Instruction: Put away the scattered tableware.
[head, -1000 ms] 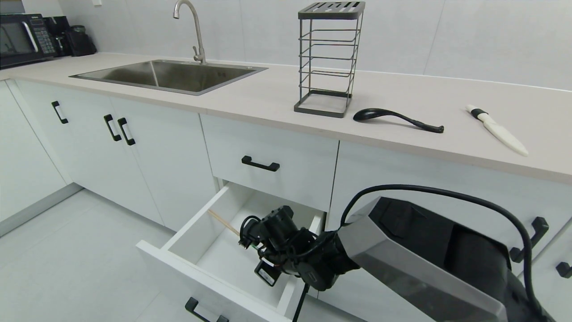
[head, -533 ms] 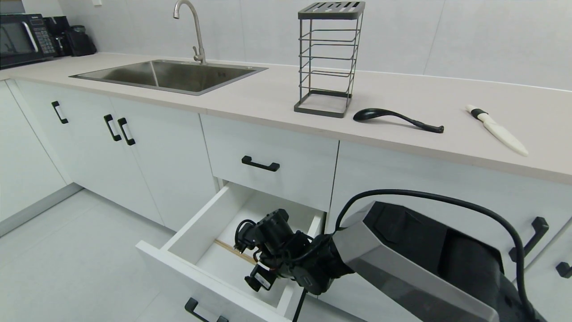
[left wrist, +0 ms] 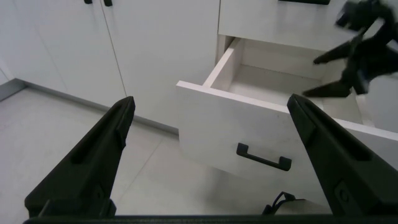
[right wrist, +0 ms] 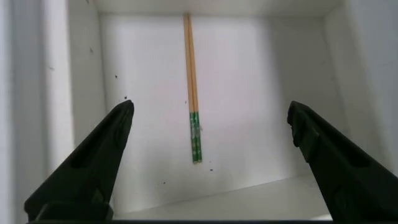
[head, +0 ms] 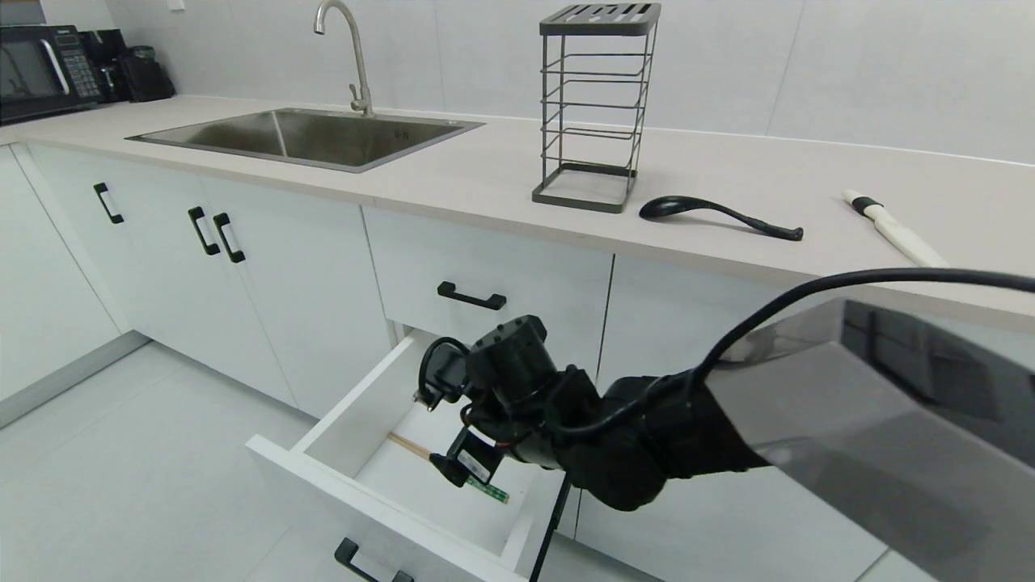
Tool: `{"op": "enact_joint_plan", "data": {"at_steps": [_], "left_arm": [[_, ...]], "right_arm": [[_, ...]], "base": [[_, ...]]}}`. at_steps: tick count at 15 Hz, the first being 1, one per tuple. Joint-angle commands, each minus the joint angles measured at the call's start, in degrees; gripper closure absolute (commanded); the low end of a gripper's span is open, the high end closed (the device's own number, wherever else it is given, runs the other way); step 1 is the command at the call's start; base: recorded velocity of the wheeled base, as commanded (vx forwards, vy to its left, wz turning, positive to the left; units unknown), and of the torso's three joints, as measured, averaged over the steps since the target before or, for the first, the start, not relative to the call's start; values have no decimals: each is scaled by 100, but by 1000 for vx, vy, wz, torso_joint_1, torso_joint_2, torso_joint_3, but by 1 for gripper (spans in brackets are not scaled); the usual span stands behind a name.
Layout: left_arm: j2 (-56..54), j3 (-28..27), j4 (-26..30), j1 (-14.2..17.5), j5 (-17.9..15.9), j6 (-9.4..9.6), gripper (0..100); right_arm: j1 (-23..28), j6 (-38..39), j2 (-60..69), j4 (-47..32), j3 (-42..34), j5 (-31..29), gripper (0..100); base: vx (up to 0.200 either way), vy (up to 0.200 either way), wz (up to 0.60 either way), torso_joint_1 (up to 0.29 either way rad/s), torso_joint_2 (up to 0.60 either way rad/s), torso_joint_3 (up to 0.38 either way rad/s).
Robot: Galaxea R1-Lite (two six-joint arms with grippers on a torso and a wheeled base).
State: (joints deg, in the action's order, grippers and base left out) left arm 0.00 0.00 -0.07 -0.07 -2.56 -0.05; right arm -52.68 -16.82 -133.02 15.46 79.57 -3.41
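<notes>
A pair of wooden chopsticks [head: 411, 447] with green ends lies flat on the floor of the open white drawer [head: 356, 487]. My right gripper [head: 459, 469] hangs just above the drawer, open and holding nothing. From the right wrist, the chopsticks [right wrist: 192, 93] lie between and below the spread fingers of the right gripper [right wrist: 209, 109]. A black ladle [head: 711, 212] and a white knife [head: 889, 229] lie on the counter. My left gripper [left wrist: 209, 102] is open, low in front of the drawer [left wrist: 249, 118]; beyond it the right gripper [left wrist: 348, 68] shows over the drawer.
A tall wire rack [head: 594, 105] stands on the counter beside the ladle. A steel sink [head: 307, 133] with a faucet [head: 344, 48] lies to the left, appliances at the far left. The upper drawer [head: 471, 297] and cabinet doors are closed.
The right gripper lowered the chopsticks into the drawer, let them go and rose with the arm. The chopsticks now lie on the drawer floor.
</notes>
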Motion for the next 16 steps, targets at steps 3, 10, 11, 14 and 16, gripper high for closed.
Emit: {"op": "enact_joint_plan", "data": {"at_steps": [3, 10, 11, 14, 16], "left_arm": [[9, 0, -1, -1, 1, 5, 0], [9, 0, -1, 7, 1, -4, 0], [9, 0, -1, -1, 1, -4, 0], [9, 0, -1, -1, 1, -4, 0], [9, 0, -1, 7, 1, 5, 0]], "right_arm": [[-32, -489, 1683, 309, -1594, 7, 0], [-111, 127, 1894, 2550, -3545, -10, 0], [-147, 135, 1894, 2550, -3527, -10, 0], [-261, 232, 1824, 2515, -3510, -10, 0], [-340, 329, 1780, 2515, -3545, -19, 0]], "base": [[0, 0, 0, 0, 0, 0], [0, 0, 0, 0, 0, 0], [0, 0, 0, 51, -12, -22], [0, 0, 0, 188, -136, -92], [0, 0, 0, 249, -578, -239]]}}
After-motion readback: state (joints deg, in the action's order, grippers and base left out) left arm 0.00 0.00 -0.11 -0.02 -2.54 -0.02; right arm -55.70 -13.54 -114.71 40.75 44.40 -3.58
